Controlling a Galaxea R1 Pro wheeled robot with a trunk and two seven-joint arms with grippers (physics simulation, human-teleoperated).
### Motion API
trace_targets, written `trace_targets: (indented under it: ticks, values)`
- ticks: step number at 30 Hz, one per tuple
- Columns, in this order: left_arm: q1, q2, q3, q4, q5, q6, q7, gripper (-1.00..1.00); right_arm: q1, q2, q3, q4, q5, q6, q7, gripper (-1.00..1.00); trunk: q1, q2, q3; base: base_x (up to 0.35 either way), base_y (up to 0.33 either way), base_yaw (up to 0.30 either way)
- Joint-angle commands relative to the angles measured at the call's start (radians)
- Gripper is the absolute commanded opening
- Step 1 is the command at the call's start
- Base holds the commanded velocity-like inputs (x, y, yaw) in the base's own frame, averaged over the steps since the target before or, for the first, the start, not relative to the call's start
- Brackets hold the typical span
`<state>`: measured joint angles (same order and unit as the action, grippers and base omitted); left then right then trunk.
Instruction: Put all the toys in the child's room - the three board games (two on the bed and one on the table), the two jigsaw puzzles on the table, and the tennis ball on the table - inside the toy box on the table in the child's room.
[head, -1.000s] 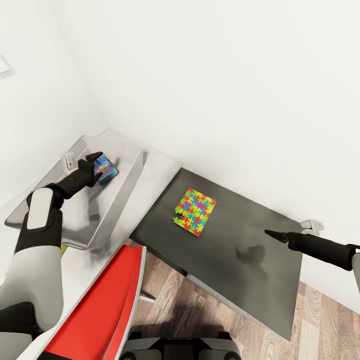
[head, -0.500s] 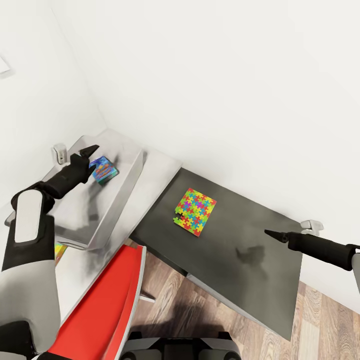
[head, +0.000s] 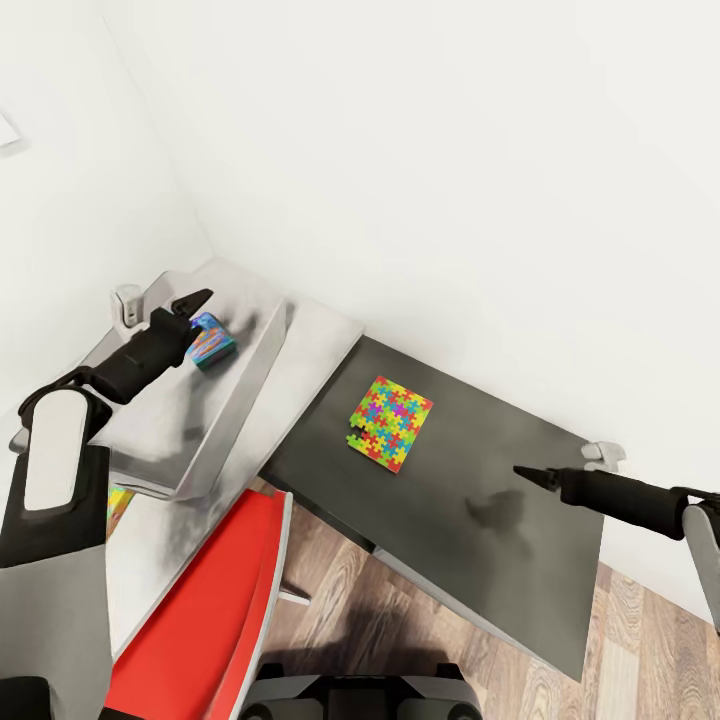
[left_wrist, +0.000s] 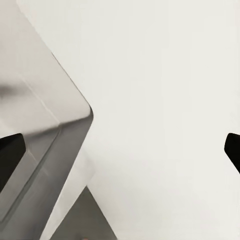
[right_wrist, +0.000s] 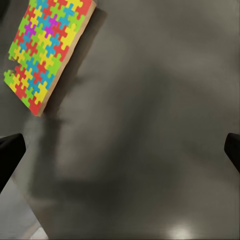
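One flat multicoloured jigsaw puzzle panel (head: 391, 422), one colourful small box (head: 210, 339) inside one shallow light-grey bin (head: 245, 385), one red chair (head: 205, 610).

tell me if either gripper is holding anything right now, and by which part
Nothing is held. The left gripper is open above the toy box, beside a colourful box. The right gripper is open over the dark surface.

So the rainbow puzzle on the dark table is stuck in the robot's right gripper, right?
Not quite. The jigsaw puzzle does lie on the dark table, but the right gripper is open and hovers apart from it, holding nothing. The head view shows the gap between them.
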<state>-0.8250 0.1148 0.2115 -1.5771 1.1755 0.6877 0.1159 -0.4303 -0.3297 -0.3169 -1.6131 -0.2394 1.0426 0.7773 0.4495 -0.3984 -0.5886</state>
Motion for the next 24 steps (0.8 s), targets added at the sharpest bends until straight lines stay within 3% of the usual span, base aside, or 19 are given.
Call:
trace_targets:
  ticks: [1,11,24]
  values:
    - [0.004,0.006,0.000,-0.007,0.011,0.002,0.008,1.00,-0.001,0.000,0.005,0.000,0.003,0.005,0.006,1.00,0.001,-0.002,-0.001,0.000,0.000,0.000]
    - [0.028,0.045,0.004,-0.027,0.011,-0.013,-0.003,1.00,-0.001,0.000,0.025,0.000,0.003,0.005,0.006,1.00,0.001,-0.002,-0.001,0.000,0.000,0.000]
    - [0.040,0.042,-0.025,-0.031,0.018,0.019,-0.069,1.00,-0.001,0.000,0.029,0.000,0.004,0.005,0.006,1.00,0.001,-0.002,-0.001,0.000,0.000,0.000]
